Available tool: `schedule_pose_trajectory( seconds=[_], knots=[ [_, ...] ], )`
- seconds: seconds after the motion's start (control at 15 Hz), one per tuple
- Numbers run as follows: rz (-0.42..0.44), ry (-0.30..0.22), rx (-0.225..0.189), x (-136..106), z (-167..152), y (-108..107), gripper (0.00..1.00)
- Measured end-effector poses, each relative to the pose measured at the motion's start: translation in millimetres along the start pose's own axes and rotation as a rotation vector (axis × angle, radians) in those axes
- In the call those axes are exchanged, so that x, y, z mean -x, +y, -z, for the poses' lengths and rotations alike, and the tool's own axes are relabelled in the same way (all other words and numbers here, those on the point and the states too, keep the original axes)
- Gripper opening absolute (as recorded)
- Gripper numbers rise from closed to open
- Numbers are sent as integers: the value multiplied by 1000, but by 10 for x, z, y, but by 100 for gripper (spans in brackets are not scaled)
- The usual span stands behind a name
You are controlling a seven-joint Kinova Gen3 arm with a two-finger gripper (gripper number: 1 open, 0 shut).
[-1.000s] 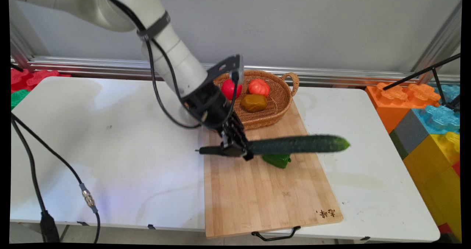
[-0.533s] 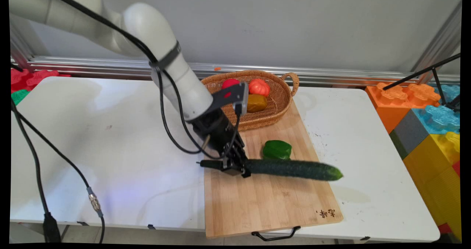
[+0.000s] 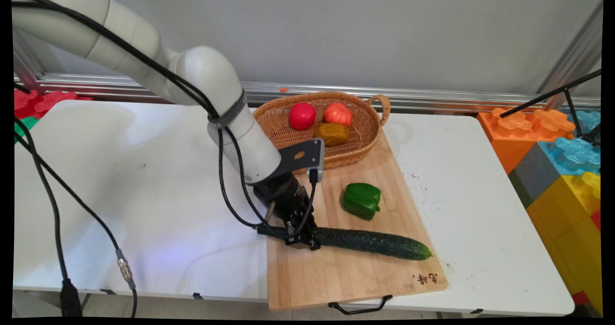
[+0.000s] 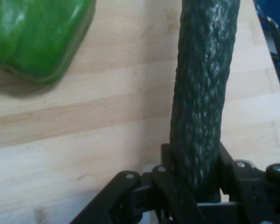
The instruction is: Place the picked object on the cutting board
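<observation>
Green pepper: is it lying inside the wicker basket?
No, the green pepper lies on the wooden cutting board, in front of the basket, beside the cucumber.

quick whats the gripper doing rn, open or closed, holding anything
Gripper: closed on the cucumber near its stem end; the cucumber lies along the wooden cutting board, beside the green pepper.

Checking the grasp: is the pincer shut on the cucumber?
Shut: the pincer has fingers on both sides of the cucumber, near its stem end.
</observation>
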Motion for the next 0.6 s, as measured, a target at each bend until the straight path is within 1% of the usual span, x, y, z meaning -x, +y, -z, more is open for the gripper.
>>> schedule_pose_trajectory(
  seconds=[0.27,0.33,0.47,0.6],
  knots=[
    [12,-10,-7,32,-124,16,0],
    [13,-8,-7,31,-138,22,100],
    [23,4,-6,5,-145,31,100],
    [36,33,-9,-40,-91,18,100]
  ],
)
